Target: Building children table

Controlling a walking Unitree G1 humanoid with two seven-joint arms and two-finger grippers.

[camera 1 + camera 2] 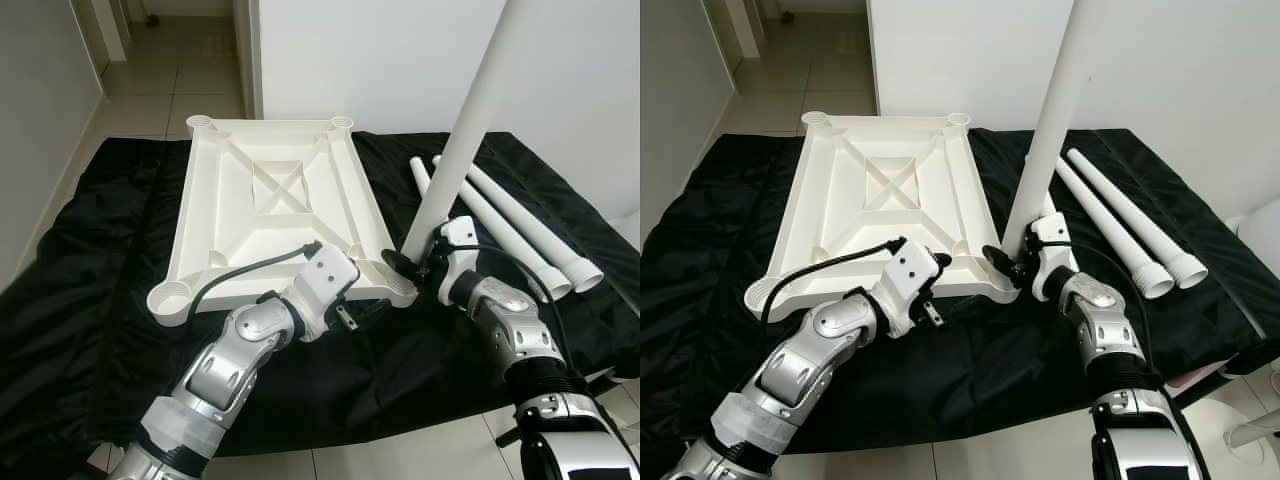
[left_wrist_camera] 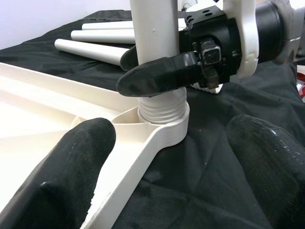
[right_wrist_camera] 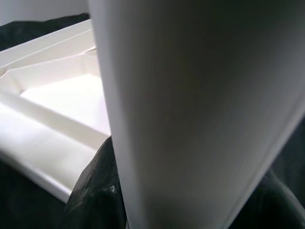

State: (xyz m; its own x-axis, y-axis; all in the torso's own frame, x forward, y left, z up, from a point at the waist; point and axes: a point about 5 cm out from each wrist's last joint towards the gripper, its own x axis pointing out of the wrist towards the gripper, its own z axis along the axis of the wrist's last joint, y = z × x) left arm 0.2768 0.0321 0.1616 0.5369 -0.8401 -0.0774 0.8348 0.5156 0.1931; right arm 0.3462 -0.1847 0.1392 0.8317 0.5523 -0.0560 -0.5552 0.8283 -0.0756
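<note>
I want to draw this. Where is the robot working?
Probably a room in a home: a tiled floor, white walls, a hallway behind, and a black cloth spread under the upturned tabletop.

the upright white plastic table leg (image 1: 470, 130) runs out past the top edge of both eye views, so its upper end is cut off. in the right wrist view this leg sits so close that it is a blurred pale mass hiding most of the white ribbed plastic tabletop (image 3: 52, 109). the left gripper (image 1: 352, 318) lies at the tabletop's near edge, a black fingertip sticking out to the right of its own white housing in the eye views. the crumpled black cloth (image 1: 90, 330) runs off the left edge. the silver right arm (image 1: 560, 420) is cut by the bottom edge.
</note>
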